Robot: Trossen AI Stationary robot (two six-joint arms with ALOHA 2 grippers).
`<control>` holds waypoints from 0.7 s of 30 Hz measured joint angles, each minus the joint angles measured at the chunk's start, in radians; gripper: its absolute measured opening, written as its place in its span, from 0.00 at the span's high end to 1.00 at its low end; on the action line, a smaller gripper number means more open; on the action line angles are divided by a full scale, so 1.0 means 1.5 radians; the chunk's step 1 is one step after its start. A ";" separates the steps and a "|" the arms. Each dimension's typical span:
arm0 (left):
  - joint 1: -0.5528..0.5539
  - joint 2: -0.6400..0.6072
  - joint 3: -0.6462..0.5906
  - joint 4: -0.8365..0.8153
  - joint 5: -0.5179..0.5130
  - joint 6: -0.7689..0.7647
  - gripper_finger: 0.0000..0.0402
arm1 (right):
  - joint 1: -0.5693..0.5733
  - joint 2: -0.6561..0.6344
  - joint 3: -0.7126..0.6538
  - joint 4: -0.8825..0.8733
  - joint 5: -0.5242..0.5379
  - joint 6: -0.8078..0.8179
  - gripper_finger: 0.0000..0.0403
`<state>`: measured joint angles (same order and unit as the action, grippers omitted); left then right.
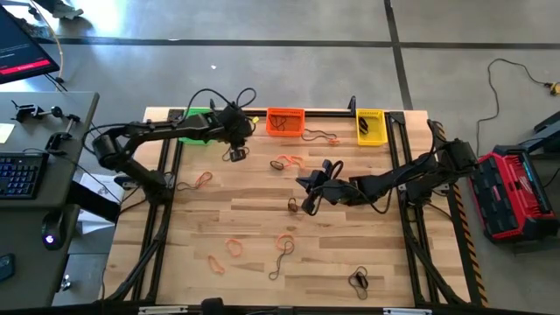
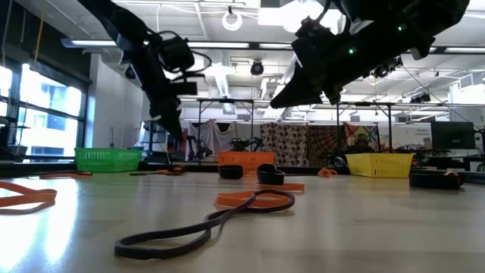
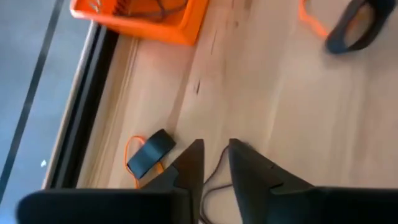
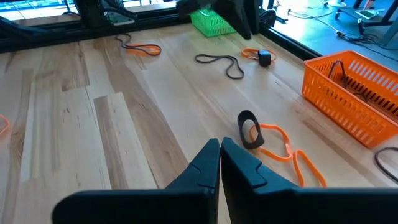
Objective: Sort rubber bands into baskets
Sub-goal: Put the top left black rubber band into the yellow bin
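Three baskets stand along the far edge: green (image 1: 197, 125), partly under my left arm, orange (image 1: 284, 121) with dark bands inside, and yellow (image 1: 370, 127). Rubber bands lie scattered flat on the wood. My left gripper (image 3: 214, 163) hangs open near the far edge, between the green and orange baskets. A thin brown band (image 3: 210, 182) lies on the table below its fingers, and a wide black band on an orange one (image 3: 149, 154) lies beside them. My right gripper (image 4: 219, 147) is shut and holds nothing. It hovers mid-table and points at a black band (image 4: 247, 129) and orange bands (image 4: 283, 149).
More bands lie toward the near edge: orange ones (image 1: 236, 247), a brown one (image 1: 280, 258) and a black one (image 1: 359, 280). One orange band (image 1: 203, 181) lies at the left. A dark rail (image 1: 328, 112) runs behind the baskets. A black band and orange bands lie between the arms.
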<state>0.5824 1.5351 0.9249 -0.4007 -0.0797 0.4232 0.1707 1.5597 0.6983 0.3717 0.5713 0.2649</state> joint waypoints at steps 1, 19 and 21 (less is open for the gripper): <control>0.003 0.010 0.000 0.007 -0.004 0.000 0.79 | 0.000 0.000 0.000 0.000 0.000 0.001 0.99; 0.072 0.137 0.000 0.120 -0.018 -0.054 0.66 | 0.000 0.000 0.000 0.000 0.000 0.005 0.99; 0.076 0.140 0.000 0.137 -0.021 -0.066 0.66 | 0.000 0.000 0.000 0.000 0.000 0.010 0.99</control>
<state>0.6961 1.7452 0.9245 -0.1952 -0.1113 0.3249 0.1707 1.5600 0.6983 0.3714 0.5716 0.2795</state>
